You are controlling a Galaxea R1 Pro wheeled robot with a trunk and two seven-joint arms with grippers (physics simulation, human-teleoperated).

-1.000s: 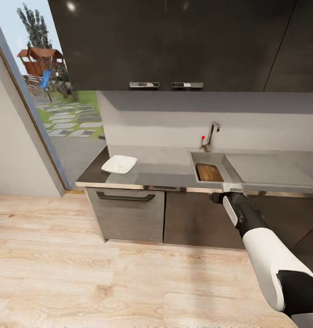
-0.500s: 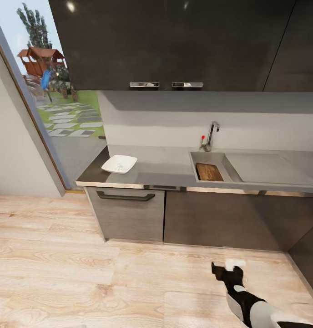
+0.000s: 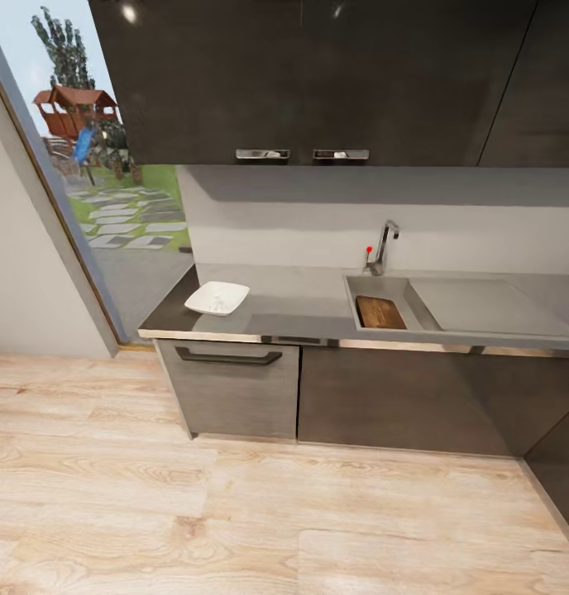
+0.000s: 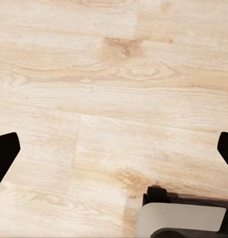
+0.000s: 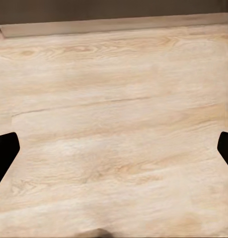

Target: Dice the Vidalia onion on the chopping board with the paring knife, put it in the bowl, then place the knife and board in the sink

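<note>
The dark brown chopping board (image 3: 380, 312) lies inside the steel sink (image 3: 361, 284), below the chrome tap (image 3: 384, 245). A white square bowl (image 3: 217, 297) stands at the left end of the dark grey countertop (image 3: 301, 304); whether it holds diced onion is too small to tell. The paring knife is out of view. My left gripper (image 4: 114, 148) is open over bare wooden floor, its dark fingertips (image 4: 4, 151) far apart. My right gripper (image 5: 114, 148) is open too, above floor near a cabinet base, with nothing between its fingertips (image 5: 4, 151).
Dark wall cabinets (image 3: 317, 78) hang over the counter, and a flat drainboard (image 3: 483, 304) lies right of the basin. A glass door (image 3: 94, 190) to the garden is on the left. Pale wooden floor (image 3: 235, 512) stretches before the cabinet fronts. Part of my base (image 4: 183, 218) shows in the left wrist view.
My right arm has dropped from the counter's front edge by the sink to the floor and then left the head view. The board and bowl have not moved.
</note>
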